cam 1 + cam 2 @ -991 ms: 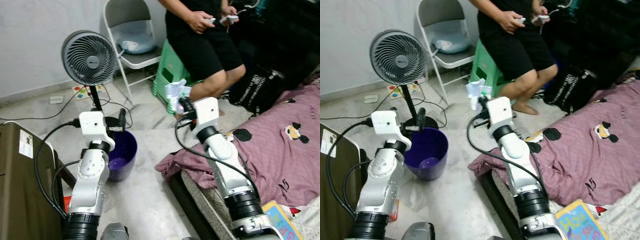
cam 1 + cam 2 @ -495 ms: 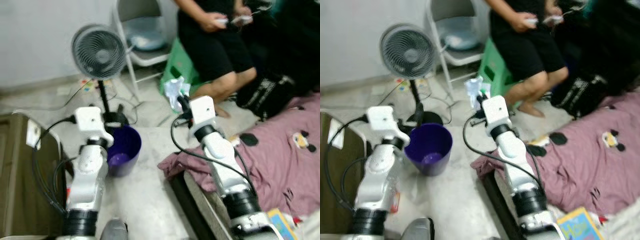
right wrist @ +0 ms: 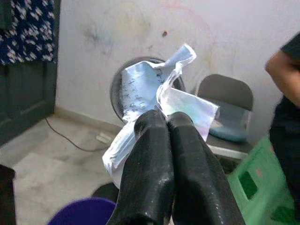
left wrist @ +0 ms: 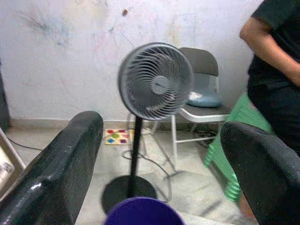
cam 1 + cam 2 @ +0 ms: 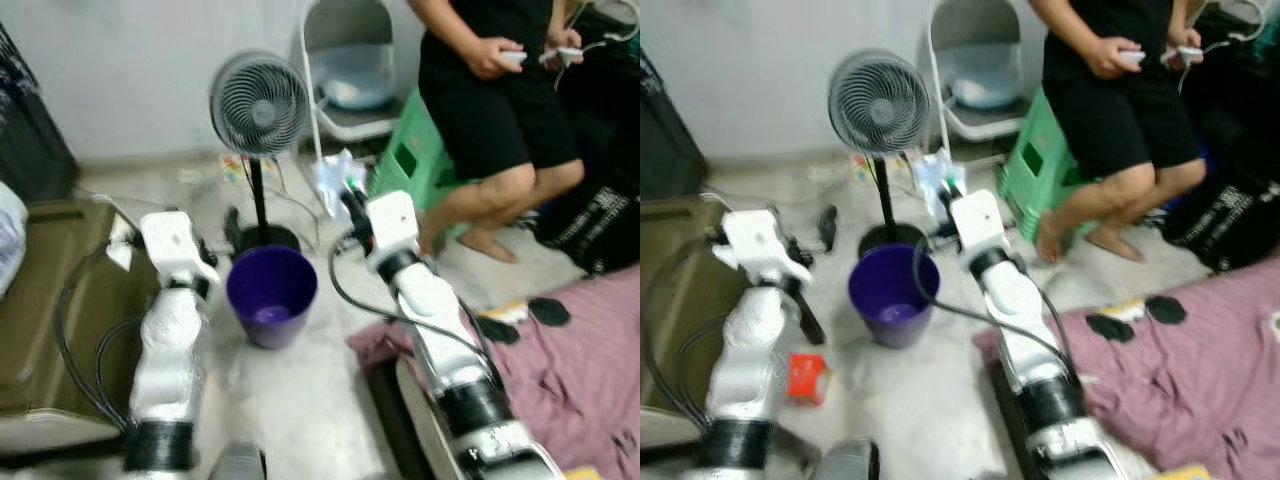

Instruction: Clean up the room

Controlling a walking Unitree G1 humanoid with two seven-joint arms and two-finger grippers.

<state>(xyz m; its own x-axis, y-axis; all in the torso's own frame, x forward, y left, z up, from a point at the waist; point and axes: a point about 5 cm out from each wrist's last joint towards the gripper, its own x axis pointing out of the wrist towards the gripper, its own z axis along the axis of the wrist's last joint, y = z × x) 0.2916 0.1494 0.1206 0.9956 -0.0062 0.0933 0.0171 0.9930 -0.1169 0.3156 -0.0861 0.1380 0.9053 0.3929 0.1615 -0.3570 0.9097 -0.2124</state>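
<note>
Crumpled paper (image 3: 154, 89) pinched by right gripper (image 3: 167, 123); red carton (image 5: 805, 378) on floor.

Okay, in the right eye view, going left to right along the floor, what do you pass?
Red box → purple bin → right gripper holding crumpled paper → green stool → person's leg → black bag.

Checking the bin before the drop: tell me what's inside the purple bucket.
The purple bucket looks mostly bare inside, with a paler patch at the bottom, too blurred to identify. Its near inner wall is hidden by the rim. The right gripper holds crumpled paper nearby.
</note>
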